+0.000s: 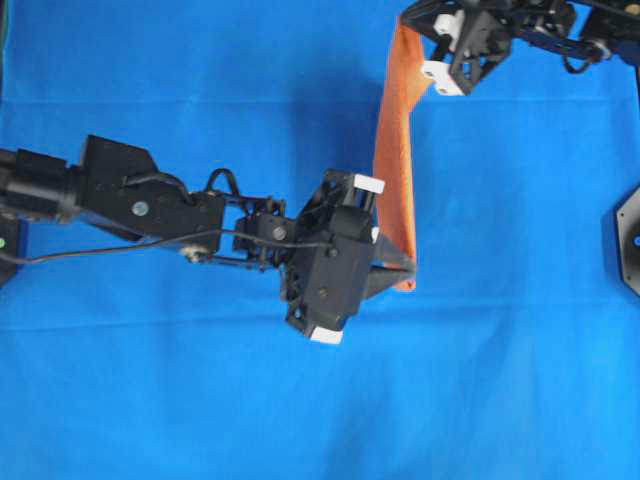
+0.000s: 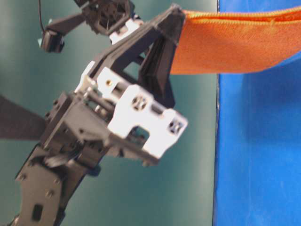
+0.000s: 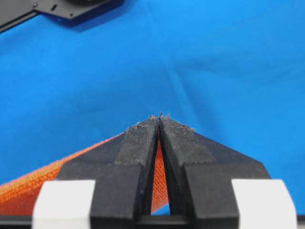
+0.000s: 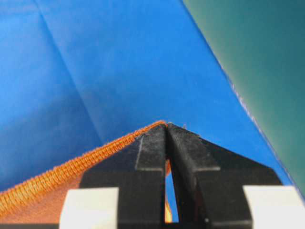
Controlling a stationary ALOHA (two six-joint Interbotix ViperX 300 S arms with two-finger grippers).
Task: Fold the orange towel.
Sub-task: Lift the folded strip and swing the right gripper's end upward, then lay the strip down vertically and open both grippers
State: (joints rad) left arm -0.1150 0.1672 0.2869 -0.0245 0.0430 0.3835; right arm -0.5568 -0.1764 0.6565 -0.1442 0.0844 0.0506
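orange towel (image 1: 397,150): we see it lifted off the blue cloth (image 1: 200,400), stretched as a narrow band between the two grippers; in the overhead view it runs from the top edge down to about mid-height.
towel's near end: in the overhead view we find it at the left gripper (image 1: 400,270), where the band ends in a corner.
towel's far end: it is at the right gripper (image 1: 425,45), at the top of the overhead view.
left gripper's jaws: pressed together on the orange towel; in the left wrist view (image 3: 159,119) we see the fabric running between the two black fingers (image 3: 138,148) and out to the left.
right gripper's jaws: shut tight on the towel's hemmed edge; in the right wrist view (image 4: 167,126) the stitched hem (image 4: 71,171) trails off to the left of the fingers.
table-level view: we see one gripper (image 2: 176,14) up close and blurred, pinching the towel's corner, with the cloth (image 2: 235,42) hanging taut to the right of it; we cannot tell from this view alone which arm it is.
blue cloth: it covers the tabletop beneath the towel, with faint creases showing in both wrist views (image 3: 190,71).
black plate (image 1: 625,240): right of the towel, at the edge of the overhead view, lying on the blue cloth.
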